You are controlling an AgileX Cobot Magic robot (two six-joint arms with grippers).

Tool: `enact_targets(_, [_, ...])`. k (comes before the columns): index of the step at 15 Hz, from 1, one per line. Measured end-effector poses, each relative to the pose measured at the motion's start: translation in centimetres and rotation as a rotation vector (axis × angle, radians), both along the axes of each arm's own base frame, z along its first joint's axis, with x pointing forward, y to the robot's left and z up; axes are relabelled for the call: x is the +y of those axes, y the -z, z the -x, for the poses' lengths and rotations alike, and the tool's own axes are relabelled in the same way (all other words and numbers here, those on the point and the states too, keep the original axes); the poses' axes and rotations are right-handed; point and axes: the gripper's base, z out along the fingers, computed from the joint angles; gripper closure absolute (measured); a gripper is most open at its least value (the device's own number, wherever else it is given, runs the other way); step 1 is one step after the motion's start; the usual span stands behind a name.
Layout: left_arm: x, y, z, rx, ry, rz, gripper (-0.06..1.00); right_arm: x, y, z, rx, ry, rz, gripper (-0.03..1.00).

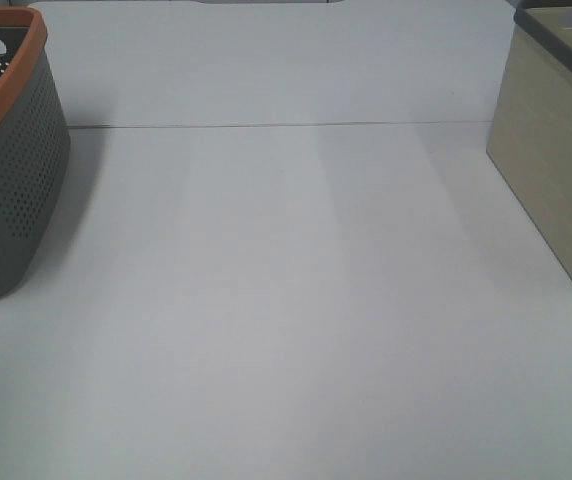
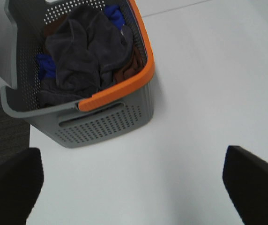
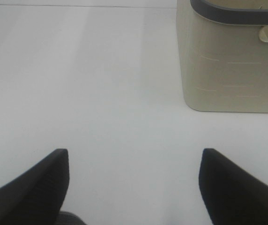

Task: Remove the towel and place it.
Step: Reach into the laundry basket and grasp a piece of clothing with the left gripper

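Observation:
The dark navy-grey towel (image 2: 85, 47) lies crumpled on top of other cloths inside the grey perforated basket with an orange rim (image 2: 101, 126). That basket also shows at the left edge of the exterior high view (image 1: 11, 170), where its contents are hidden. My left gripper (image 2: 134, 185) is open and empty, hovering over the white table short of the basket. My right gripper (image 3: 134, 183) is open and empty above the table, near the beige bin (image 3: 232, 61). Neither gripper shows in the exterior high view.
Blue (image 2: 114, 15) and brown (image 2: 129, 68) cloths lie under the towel in the basket. The beige bin with a dark rim stands at the right edge of the exterior high view (image 1: 556, 160). The white table (image 1: 286, 300) stretches between the two containers.

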Motion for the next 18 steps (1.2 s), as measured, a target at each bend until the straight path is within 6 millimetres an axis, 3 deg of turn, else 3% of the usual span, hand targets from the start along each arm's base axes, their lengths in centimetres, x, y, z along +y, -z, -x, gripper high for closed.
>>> enact_targets(2, [0.0,-1.8,-2.3,0.009,0.019,-0.025,-0.04,0.0,0.0,0.0,0.0,0.0,0.0,0.21])
enact_targets(4, [-0.3,-2.9,-5.9,0.052,0.073,-0.064,-0.04,0.0,0.0,0.0,0.0,0.0,0.0,0.21])
enact_targets(7, [-1.2,-3.1,-11.0,0.111,0.241,-0.113,-0.04,0.0,0.0,0.0,0.0,0.0,0.0,0.21])
enact_targets(8, [-1.5,-3.0,-14.0,0.137,0.334,-0.171,-0.04,0.0,0.0,0.0,0.0,0.0,0.0,0.21])
enact_targets(10, [-1.6,-2.8,-16.2,0.158,0.355,-0.187,-0.04,0.0,0.0,0.0,0.0,0.0,0.0,0.21])
enact_targets(13, [-1.1,-2.0,-20.5,0.21,0.372,-0.281,-0.04,0.0,0.0,0.0,0.0,0.0,0.0,0.21])
enact_targets(14, [-0.9,-2.0,-21.1,0.213,0.376,-0.319,-0.04,0.0,0.0,0.0,0.0,0.0,0.0,0.21])
enact_targets(16, [0.2,-0.6,-24.1,0.286,0.436,-0.538,-0.04,0.0,0.0,0.0,0.0,0.0,0.0,0.21])
enact_targets(17, [1.4,1.5,-26.2,0.396,0.542,-0.784,-0.03,0.0,0.0,0.0,0.0,0.0,0.0,0.21])
enact_targets(18, [1.7,2.4,-27.2,0.431,0.57,-0.846,-0.02,0.0,0.0,0.0,0.0,0.0,0.0,0.21])
